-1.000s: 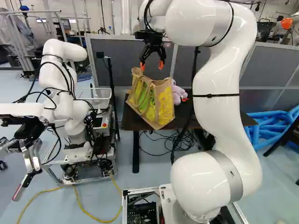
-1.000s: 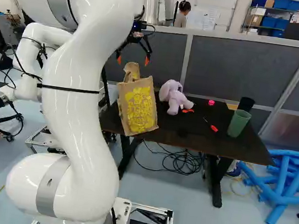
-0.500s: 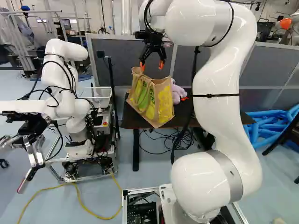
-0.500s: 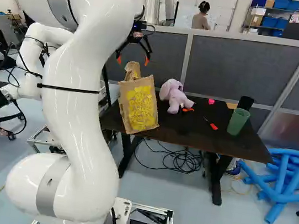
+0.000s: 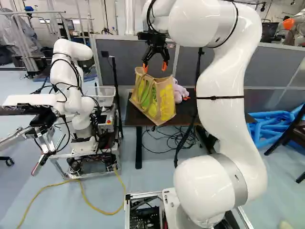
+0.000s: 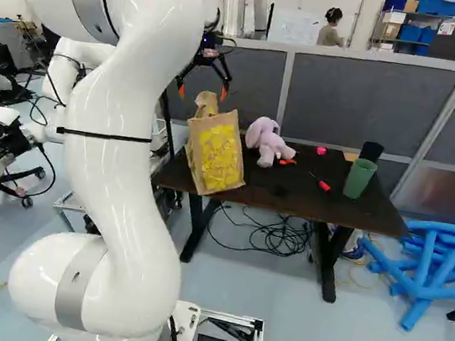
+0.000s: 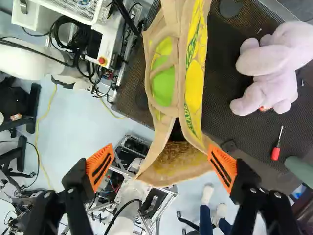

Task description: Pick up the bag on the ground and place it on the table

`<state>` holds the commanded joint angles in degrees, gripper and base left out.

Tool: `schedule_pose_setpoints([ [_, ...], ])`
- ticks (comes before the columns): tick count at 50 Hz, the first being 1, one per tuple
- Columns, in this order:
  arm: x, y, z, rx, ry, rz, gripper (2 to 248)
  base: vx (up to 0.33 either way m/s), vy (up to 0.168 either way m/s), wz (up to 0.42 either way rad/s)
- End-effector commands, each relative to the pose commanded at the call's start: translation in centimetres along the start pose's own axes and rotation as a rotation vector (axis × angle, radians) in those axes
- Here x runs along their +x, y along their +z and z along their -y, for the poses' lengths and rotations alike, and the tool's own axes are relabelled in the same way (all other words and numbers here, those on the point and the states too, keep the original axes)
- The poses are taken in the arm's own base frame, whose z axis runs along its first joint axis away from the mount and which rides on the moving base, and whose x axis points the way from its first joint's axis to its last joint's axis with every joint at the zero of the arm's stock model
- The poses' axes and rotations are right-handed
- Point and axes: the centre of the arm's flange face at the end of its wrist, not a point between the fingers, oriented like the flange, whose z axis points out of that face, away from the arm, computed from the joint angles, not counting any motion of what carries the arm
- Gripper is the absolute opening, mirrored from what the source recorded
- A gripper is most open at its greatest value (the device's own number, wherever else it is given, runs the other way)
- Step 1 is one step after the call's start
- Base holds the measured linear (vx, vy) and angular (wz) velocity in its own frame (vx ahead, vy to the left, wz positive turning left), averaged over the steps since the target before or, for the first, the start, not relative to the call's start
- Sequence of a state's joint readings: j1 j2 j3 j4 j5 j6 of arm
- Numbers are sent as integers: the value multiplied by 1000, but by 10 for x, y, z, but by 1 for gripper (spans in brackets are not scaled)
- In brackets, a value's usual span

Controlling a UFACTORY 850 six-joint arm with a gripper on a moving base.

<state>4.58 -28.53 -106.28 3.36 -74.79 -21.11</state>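
My gripper [image 5: 155,67] hangs open above the table at the end of the raised arm. Below it the tan bag with yellow and green print [image 5: 164,102] leans on the left end of the dark table [image 6: 304,200], one lower corner over the front edge. In the right base view the bag [image 6: 219,159] shows its yellow side. The wrist view has the gripper [image 7: 161,166] with orange pads wide apart and nothing gripped; the bag [image 7: 195,83] lies under and ahead of the fingers, its handles loose.
Beside the bag sits a purple plush toy [image 6: 267,142]. Farther along the table are a red screwdriver [image 6: 324,185] and a green cup [image 6: 360,179]. Another robot [image 5: 78,102] stands to the left, blue tubes [image 6: 425,275] to the right. A person's shoes [image 7: 207,194] show near my base.
The base has moved a little, so table, bag, toy and the other robot shift together in the base views. The arm keeps its pose; the gripper stays open.
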Motion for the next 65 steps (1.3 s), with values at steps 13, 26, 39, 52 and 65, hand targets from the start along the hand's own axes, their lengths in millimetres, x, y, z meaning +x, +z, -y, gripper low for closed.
schedule_pose_setpoints([
  [13,0,0,0,0,0,0,247,-141,1,15],
  [26,0,0,0,0,0,0,247,-145,2,18],
  [39,0,0,0,0,0,0,247,-145,2,14],
  [52,0,0,0,0,0,0,247,-139,1,11],
  [65,0,0,0,0,0,0,247,-146,1,10],
])
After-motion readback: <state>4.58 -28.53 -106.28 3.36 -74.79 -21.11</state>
